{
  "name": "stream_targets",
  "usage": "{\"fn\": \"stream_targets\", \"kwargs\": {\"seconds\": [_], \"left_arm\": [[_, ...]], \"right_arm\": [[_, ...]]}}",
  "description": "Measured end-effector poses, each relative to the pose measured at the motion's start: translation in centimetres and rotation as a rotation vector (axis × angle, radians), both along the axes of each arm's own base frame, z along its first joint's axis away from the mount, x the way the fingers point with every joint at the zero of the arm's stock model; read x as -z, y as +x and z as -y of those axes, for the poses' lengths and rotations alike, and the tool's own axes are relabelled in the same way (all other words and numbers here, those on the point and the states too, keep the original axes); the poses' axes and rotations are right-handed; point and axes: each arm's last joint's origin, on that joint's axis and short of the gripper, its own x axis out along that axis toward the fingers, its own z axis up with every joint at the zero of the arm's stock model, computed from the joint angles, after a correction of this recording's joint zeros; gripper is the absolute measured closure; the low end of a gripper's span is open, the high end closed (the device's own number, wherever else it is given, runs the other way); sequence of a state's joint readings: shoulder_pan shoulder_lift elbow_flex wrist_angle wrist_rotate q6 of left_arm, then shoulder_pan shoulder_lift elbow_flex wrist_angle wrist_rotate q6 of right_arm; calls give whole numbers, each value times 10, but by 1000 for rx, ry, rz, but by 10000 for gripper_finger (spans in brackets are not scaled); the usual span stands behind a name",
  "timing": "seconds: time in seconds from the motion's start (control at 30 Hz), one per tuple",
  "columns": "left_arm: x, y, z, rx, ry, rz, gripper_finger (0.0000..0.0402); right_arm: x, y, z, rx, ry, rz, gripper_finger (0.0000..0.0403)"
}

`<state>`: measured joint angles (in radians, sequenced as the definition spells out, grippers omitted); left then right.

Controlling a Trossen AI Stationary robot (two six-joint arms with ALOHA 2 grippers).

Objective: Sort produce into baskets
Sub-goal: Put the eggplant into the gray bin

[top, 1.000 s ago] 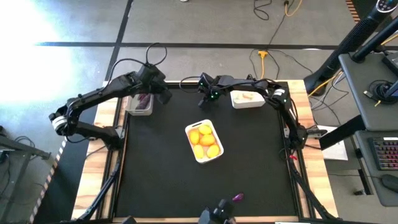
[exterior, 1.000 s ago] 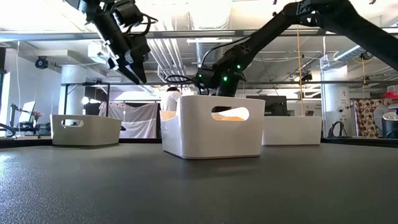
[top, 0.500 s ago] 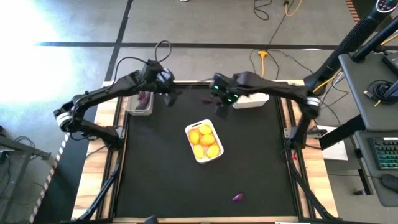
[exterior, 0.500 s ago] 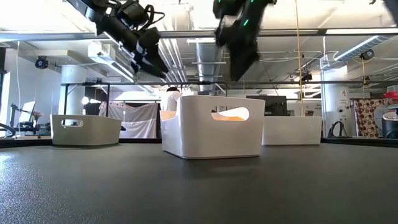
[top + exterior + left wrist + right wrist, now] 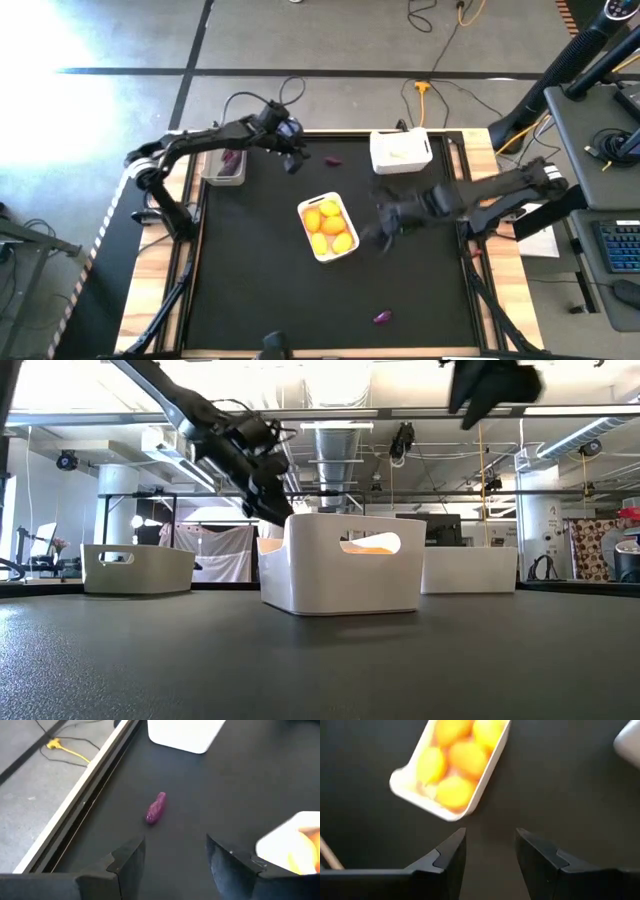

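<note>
A dark purple vegetable [image 5: 333,158] lies on the black mat near the far edge; it also shows in the left wrist view [image 5: 156,808]. My left gripper [image 5: 292,160] is open and empty, just left of it and above the mat [image 5: 172,865]. My right gripper [image 5: 385,228] is open and empty, right of the middle white basket [image 5: 312,248], which holds yellow and orange fruits [image 5: 451,757]. The grey basket [image 5: 222,178] at the far left holds a purple piece. The white basket [image 5: 400,163] at the far right holds pale bulbs. A second purple piece [image 5: 382,317] lies near the near edge.
The mat's raised far rail [image 5: 85,805] runs close behind the purple vegetable. In the low view the middle basket [image 5: 340,575] stands in front, with the other two baskets [image 5: 135,568] [image 5: 470,570] behind it at either side. Cables lie on the floor beyond the table.
My left gripper has gone from beside the grey basket toward the table's right and down, nearing the purple vegetable. My right gripper has swung from the far edge toward the near edge and somewhat right, ending right of the middle basket. No object has moved.
</note>
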<state>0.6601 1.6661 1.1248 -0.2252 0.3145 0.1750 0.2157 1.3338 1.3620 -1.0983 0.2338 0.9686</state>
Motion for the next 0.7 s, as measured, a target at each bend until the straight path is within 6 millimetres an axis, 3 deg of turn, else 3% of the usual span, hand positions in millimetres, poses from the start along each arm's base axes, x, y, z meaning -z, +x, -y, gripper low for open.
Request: {"fn": "stream_targets", "kwargs": {"seconds": [0.3,0.7], "left_arm": [[19,42,-30,169,38,-153,212],[58,81,-51,337,173,-381,212]], "right_arm": [[38,0,-51,74,80,-86,243],[49,3,-67,155,123,-102,234]]}}
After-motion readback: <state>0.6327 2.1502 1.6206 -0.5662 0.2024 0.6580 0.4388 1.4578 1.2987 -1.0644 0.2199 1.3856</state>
